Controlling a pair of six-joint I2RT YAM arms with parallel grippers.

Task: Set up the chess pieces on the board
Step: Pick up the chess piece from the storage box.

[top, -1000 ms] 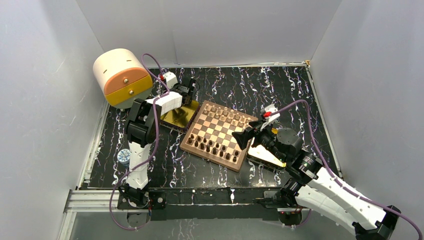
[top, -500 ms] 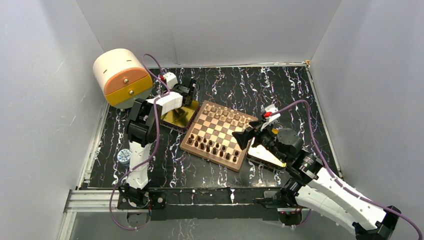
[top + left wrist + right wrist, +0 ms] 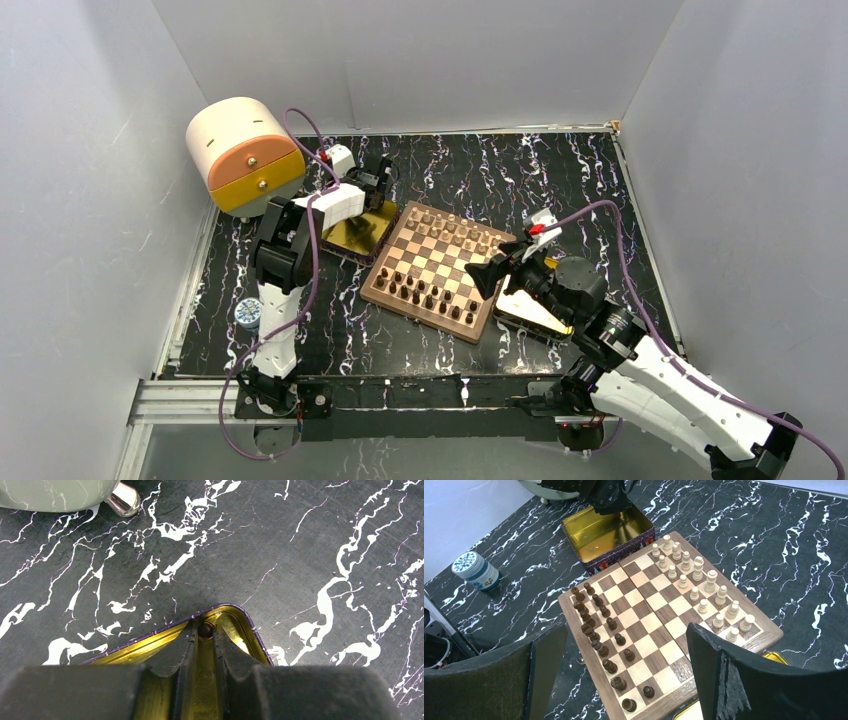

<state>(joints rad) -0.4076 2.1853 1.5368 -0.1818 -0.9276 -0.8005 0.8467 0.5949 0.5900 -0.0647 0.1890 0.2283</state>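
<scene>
In gold tin, left gripper seemingly pinches piece.

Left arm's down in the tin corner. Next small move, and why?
Probably lift the left gripper straight up. Its fingers look closed on a small dark piece in the corner of the gold tin, walls close on two sides, so a sideways pull could knock it loose. The board comes after.
</scene>
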